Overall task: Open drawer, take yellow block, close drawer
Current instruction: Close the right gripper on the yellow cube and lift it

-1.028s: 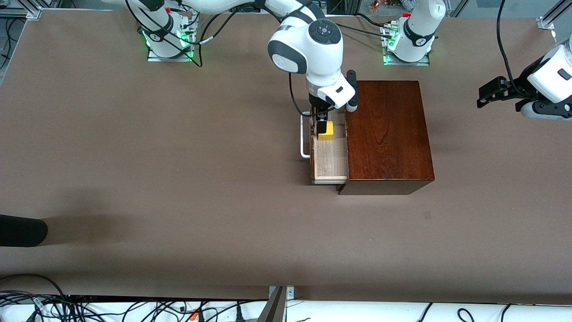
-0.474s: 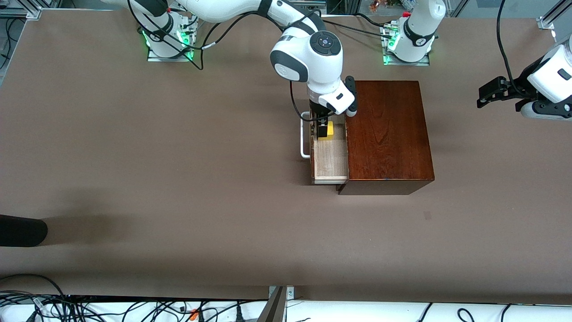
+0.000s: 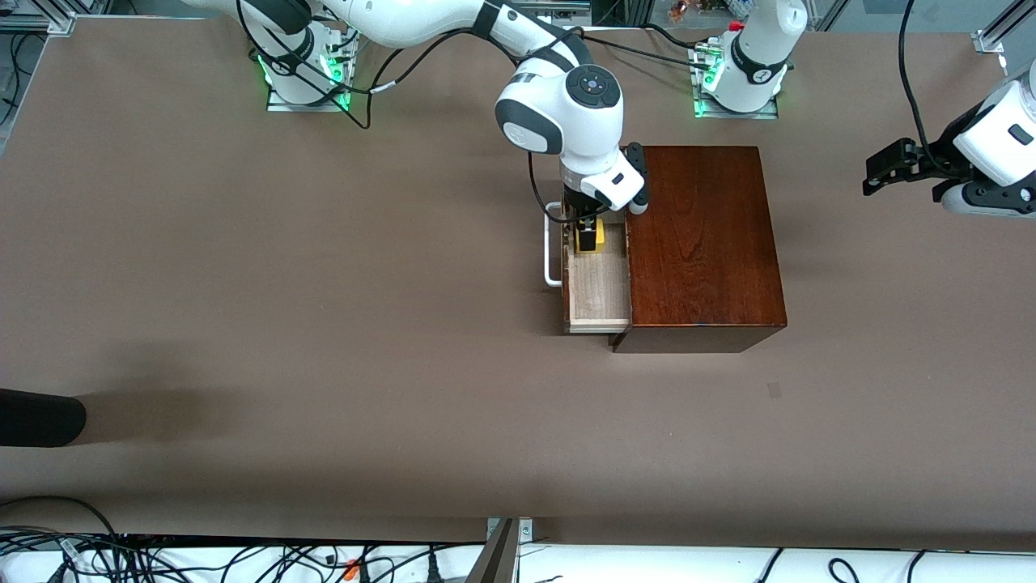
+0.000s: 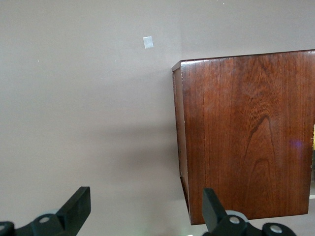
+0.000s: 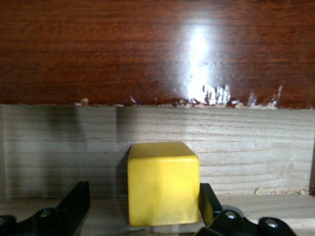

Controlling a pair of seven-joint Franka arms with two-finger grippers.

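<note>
In the front view, you see the wooden box (image 3: 702,243) on the brown table (image 3: 283,324), with its drawer (image 3: 597,283) pulled out toward the right arm's end of the table and its white handle (image 3: 552,251) at the front. The right gripper (image 3: 588,235) is down inside the drawer, its fingers on either side of the yellow block (image 3: 588,240), which sits at the drawer end farther from the camera. The left gripper (image 3: 878,172) waits in the air near the left arm's end of the table, well apart from the box.

In the left wrist view, the left gripper's (image 4: 145,209) fingers stand wide with nothing between them, above the table beside the box (image 4: 246,132).

In the right wrist view, the block (image 5: 163,183) rests on the drawer's pale floor (image 5: 246,147). One finger (image 5: 210,201) is just beside it, the other finger (image 5: 74,204) clearly apart: a wide stance, not gripping.
</note>
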